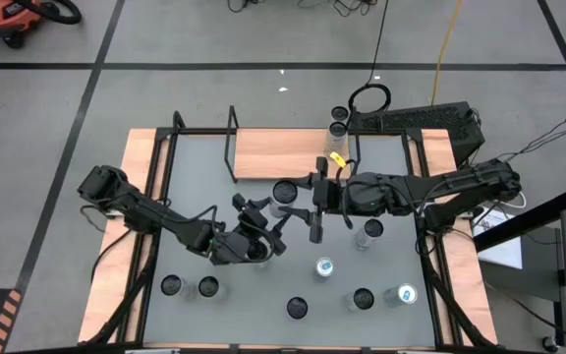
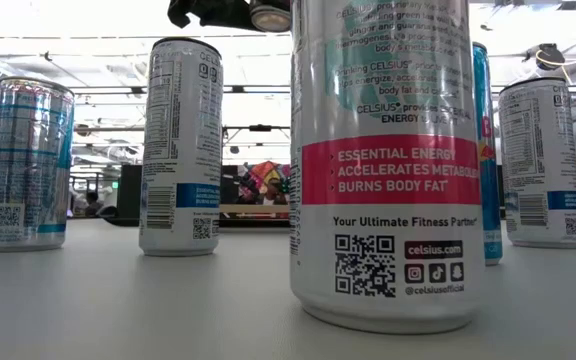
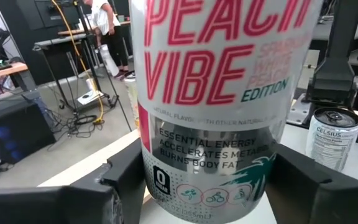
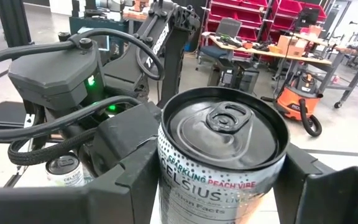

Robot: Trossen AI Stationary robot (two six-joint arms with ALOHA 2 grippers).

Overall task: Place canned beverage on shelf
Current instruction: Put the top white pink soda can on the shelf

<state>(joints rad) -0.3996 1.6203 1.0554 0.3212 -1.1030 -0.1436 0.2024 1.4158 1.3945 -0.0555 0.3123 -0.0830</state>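
Can upright, long axis vertical, between left pincer fingers.

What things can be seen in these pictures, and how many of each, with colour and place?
slim metal drink cans: eleven as far as I can count; white or silver, some with blue; seven stand free on the near half of the table, two are at the shelf's right end, one is held between both tools, one stands beneath the left tool.
light-wood shelf board with black rod frame: one; at the table's far edge.
grey table with wooden edges: one; under everything.
orange shop vacuum: one; on the floor, far left.
left tool: one; dark; around a can at the table's middle.
right tool: one; dark; closed on the same white can in front of the shelf.
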